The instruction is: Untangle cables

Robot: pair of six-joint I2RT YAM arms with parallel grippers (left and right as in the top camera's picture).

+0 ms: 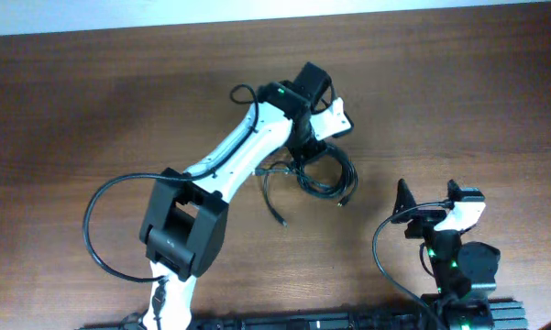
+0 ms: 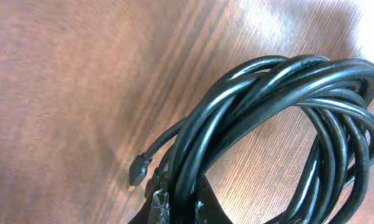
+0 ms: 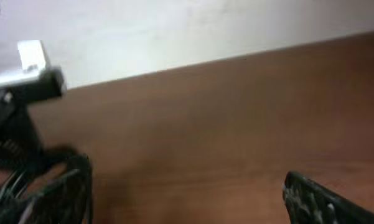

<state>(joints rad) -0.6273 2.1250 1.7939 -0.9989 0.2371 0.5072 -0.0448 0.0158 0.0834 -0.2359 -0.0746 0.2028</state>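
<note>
The cables [image 1: 327, 176] hang as a black coil over mid-table, with one loose end trailing down-left to a small plug [image 1: 283, 222]. My left gripper [image 1: 304, 151] holds the coil up by its upper left edge. In the left wrist view the cables [image 2: 280, 87] fill the right side as a bundle of loops, and the left gripper [image 2: 180, 204] is shut on several strands at the bottom edge. A plug [image 2: 138, 172] lies just left of the fingers. My right gripper [image 1: 429, 197] stands open to the lower right, apart from the coil. The right gripper [image 3: 187, 193] holds nothing.
The brown wooden table [image 1: 92, 101] ends at a pale strip along the far edge [image 1: 165, 16]. The left arm's own thick black wire [image 1: 96, 229] loops out at the lower left. The left arm's head [image 3: 25, 81] shows blurred in the right wrist view.
</note>
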